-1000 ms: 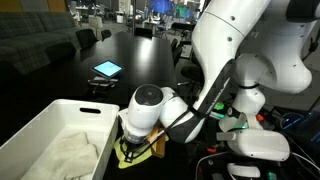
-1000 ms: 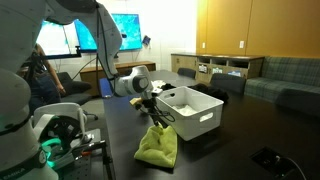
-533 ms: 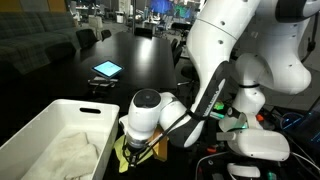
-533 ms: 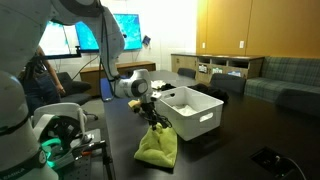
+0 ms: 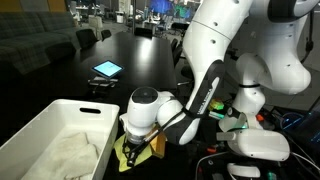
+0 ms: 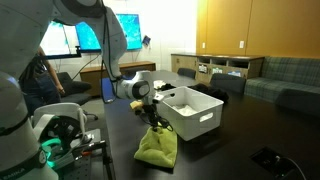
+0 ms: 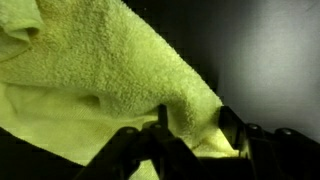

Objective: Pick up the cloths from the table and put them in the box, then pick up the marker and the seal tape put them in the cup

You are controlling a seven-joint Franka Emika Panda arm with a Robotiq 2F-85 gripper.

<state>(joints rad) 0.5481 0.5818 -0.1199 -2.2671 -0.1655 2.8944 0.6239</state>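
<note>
Beside the one white box (image 6: 195, 122), one yellow cloth (image 6: 157, 148) lies heaped on the dark table (image 6: 222, 150), its top peaking up to the single gripper (image 6: 150, 116). One off-white cloth (image 5: 70, 150) lies inside the box. Seen from the wrist, two fingers (image 7: 235, 135) straddle a yellow fold; whether they pinch it cannot be told.

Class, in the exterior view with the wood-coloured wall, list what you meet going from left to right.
From the left: robot base with its green light → yellow cloth → white box → sofa.
</note>
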